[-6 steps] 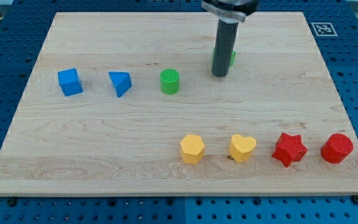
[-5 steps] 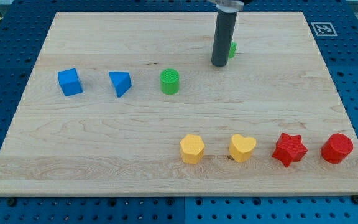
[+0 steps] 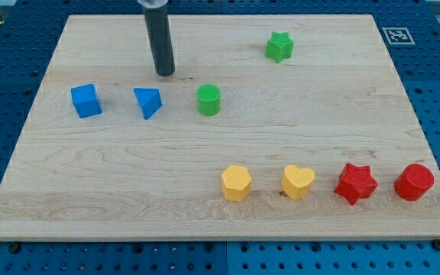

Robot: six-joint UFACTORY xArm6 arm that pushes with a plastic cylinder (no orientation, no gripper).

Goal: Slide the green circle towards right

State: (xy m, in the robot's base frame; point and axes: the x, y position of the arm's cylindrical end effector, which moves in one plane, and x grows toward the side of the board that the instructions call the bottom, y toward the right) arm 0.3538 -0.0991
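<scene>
A: Green circle (image 3: 209, 100) sits left of the board's centre, nearer the top edge, untouched; the slide right hasn't begun, I'd say.

B: And my tip (image 3: 165, 73)?

A: Up-left of it, apart, just above the blue triangle (image 3: 148, 102). No pincer here, only a rod.

B: The green star (image 3: 279, 46) waits near the top edge, rightward.

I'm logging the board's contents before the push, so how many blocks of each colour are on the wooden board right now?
Blue: 2, the blue cube and blue triangular block.
Green: 2, the green circle and green star.
Yellow: 2, the yellow hexagonal block and yellow heart.
Red: 2, the red star and red round block.
Total: 8 blocks.
</scene>
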